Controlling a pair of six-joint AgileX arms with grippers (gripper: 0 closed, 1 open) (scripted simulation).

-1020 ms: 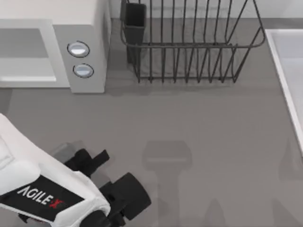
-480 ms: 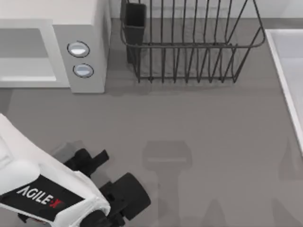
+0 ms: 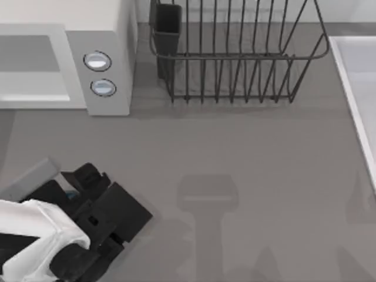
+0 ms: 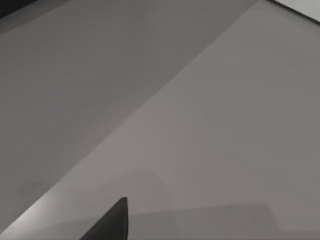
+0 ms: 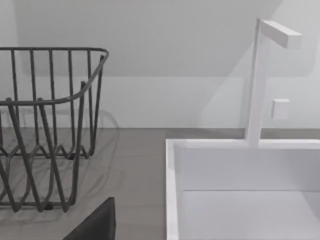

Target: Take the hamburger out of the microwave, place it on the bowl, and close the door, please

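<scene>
The white microwave (image 3: 100, 35) stands at the table's back left, its light-grey cavity (image 3: 29, 70) facing the front and its two round knobs (image 3: 97, 61) on the right panel. The hamburger and the door are out of view; a small teal bit of the bowl's rim shows between the black parts of my left gripper. My left gripper (image 3: 88, 176) is low at the front left, in front of the microwave and well apart from it. A dark part of the left gripper (image 4: 112, 225) hangs over a bare grey surface. A dark part of my right gripper (image 5: 97, 222) faces the rack and the sink.
A dark wire dish rack (image 3: 235, 59) with a black cup holder (image 3: 168, 23) stands at the back middle, right of the microwave. A white sink (image 3: 358, 88) runs along the right edge, with a white faucet (image 5: 260, 80) behind it.
My left arm has turned and pulled back to the left. Its black wrist and gripper now lie farther left and higher than half a second ago.
</scene>
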